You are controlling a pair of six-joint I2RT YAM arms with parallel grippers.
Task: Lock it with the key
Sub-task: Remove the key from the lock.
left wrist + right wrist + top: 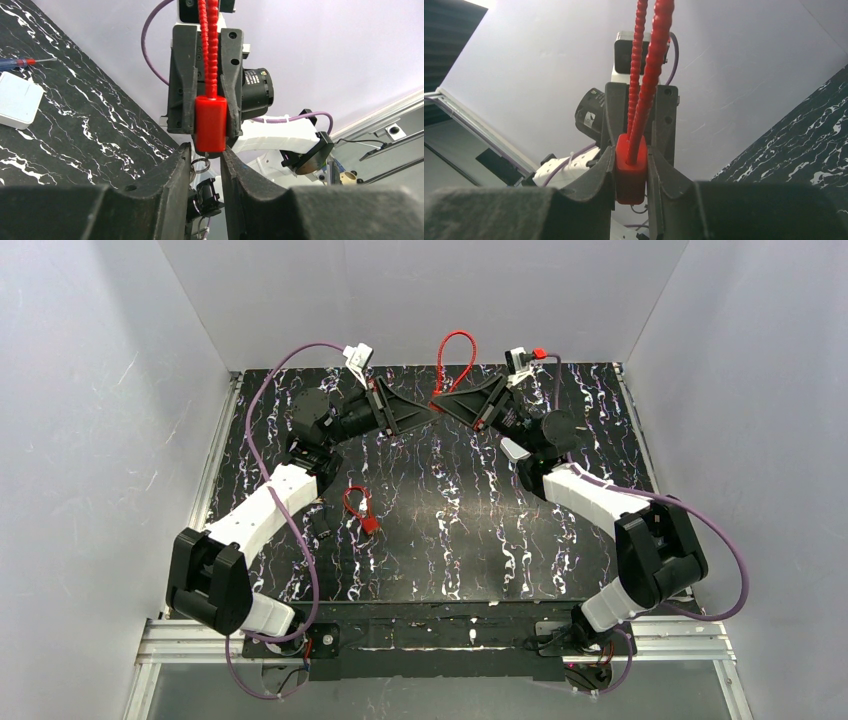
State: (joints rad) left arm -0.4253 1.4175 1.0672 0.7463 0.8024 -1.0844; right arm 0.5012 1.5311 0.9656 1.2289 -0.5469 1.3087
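Seeming rigid, the lock body [630, 177] is grasped in the right tool [630, 155]; closure of the left tool [205, 150] cannot be told.

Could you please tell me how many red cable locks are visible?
2. One lock is clamped in the right gripper at the back; the second lock lies on the table by the left arm. Arms may hide more.

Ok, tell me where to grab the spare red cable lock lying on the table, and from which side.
Grip the spare cable lock's red body, not its thin loop: the loop probably flexes and lies flat on the table, while the body is a solid block. Come straight down from above, jaws across the body's width, since it lies flat with open tabletop around it.
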